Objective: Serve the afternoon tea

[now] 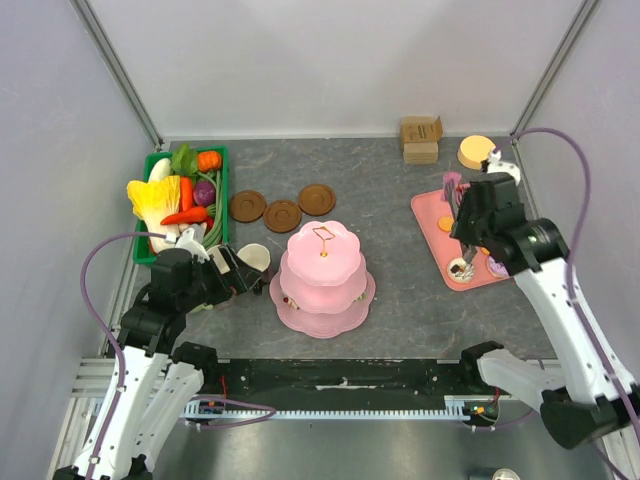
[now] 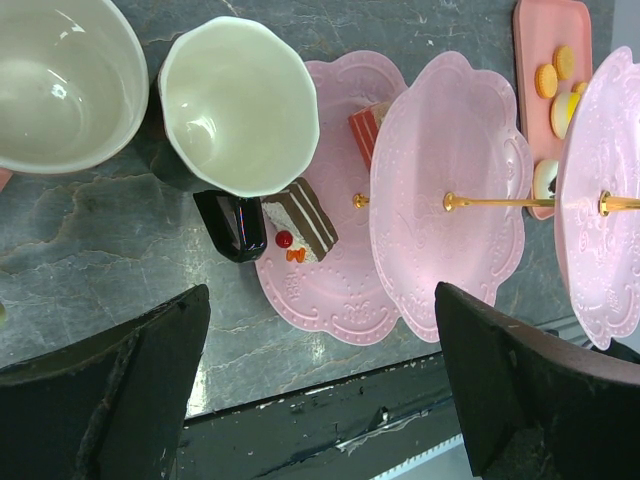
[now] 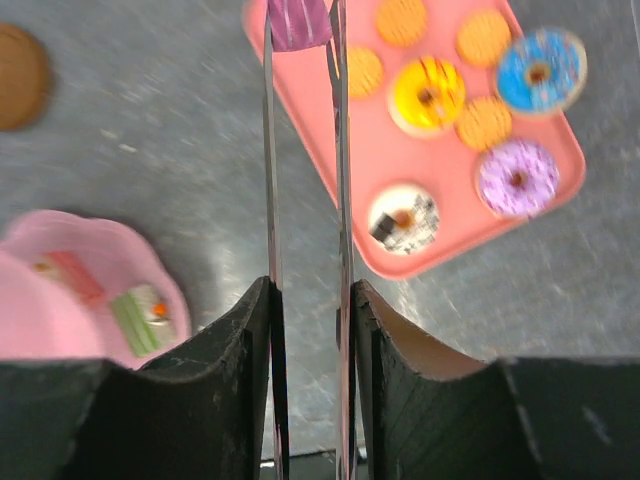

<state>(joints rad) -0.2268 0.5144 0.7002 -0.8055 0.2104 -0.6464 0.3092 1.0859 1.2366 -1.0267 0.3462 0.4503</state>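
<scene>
My right gripper is shut on a pair of thin metal tongs. The tong tips pinch a purple striped snack over the far corner of the pink tray. On the tray lie orange biscuits, a purple donut and yellow, blue and white donuts. From above, the right gripper hangs over that tray. My left gripper is open and empty beside a dark mug and a pale mug. The pink tiered stand holds cake bits on its lowest tier.
Three brown saucers lie behind the stand. A green basket of toy vegetables stands at the back left. Cardboard boxes and a yellow disc sit at the back right. White walls close in the table.
</scene>
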